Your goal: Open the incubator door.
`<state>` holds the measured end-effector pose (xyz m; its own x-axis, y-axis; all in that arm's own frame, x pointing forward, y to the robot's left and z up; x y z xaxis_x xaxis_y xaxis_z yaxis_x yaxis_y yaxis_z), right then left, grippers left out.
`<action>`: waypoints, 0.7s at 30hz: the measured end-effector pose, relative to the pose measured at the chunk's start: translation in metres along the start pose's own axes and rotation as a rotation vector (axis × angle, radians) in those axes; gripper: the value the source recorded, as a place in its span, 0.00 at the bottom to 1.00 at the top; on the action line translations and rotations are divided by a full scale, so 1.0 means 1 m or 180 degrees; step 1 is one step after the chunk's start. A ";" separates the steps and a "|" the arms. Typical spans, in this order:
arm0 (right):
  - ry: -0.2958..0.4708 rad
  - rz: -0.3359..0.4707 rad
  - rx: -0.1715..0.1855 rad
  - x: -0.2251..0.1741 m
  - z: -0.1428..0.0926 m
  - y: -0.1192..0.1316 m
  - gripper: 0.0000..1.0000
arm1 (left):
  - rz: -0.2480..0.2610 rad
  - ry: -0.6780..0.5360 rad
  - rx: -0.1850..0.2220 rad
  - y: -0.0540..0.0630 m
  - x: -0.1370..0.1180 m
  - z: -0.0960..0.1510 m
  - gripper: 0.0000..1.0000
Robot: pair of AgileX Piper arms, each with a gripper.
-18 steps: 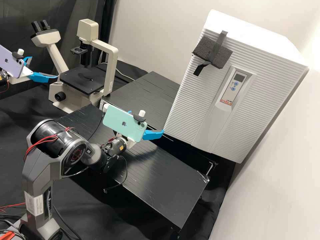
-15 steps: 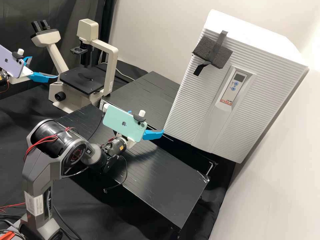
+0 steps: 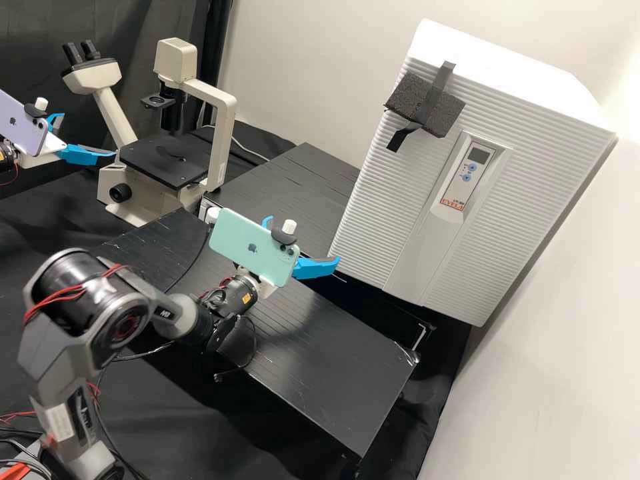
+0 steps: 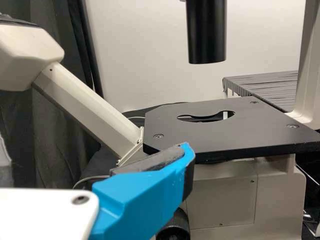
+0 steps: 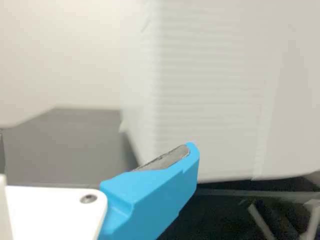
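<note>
Left claw near the microscope, fingers apart. Farther right, right claw, also spread, near the lower corner of the white incubator. Incubator upright, long axis bottom to top, shut door facing the high camera.

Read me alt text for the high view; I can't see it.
A white incubator stands shut, foam taped to its front, with the open right gripper near its lower corner. The left gripper, also open, is near a microscope.
</note>
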<state>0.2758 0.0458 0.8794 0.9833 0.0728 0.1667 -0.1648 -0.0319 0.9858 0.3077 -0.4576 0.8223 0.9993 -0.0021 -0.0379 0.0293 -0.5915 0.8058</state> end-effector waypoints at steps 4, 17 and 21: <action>0.0120 0.0236 0.0029 -0.003 -0.010 0.019 1.00 | 0.0000 0.0000 0.0000 0.000 0.000 0.000 1.00; 0.0048 0.0683 -0.0098 0.024 -0.062 0.049 1.00 | 0.0000 0.0000 0.0000 0.000 0.000 0.000 1.00; -0.0024 0.0834 -0.0116 0.030 -0.078 0.056 1.00 | 0.0000 0.0000 0.0000 0.000 0.000 0.000 1.00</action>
<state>0.2904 0.1243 0.9415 0.9073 0.0593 0.4164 -0.4164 -0.0128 0.9091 0.3077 -0.4576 0.8223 0.9993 -0.0021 -0.0379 0.0293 -0.5915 0.8058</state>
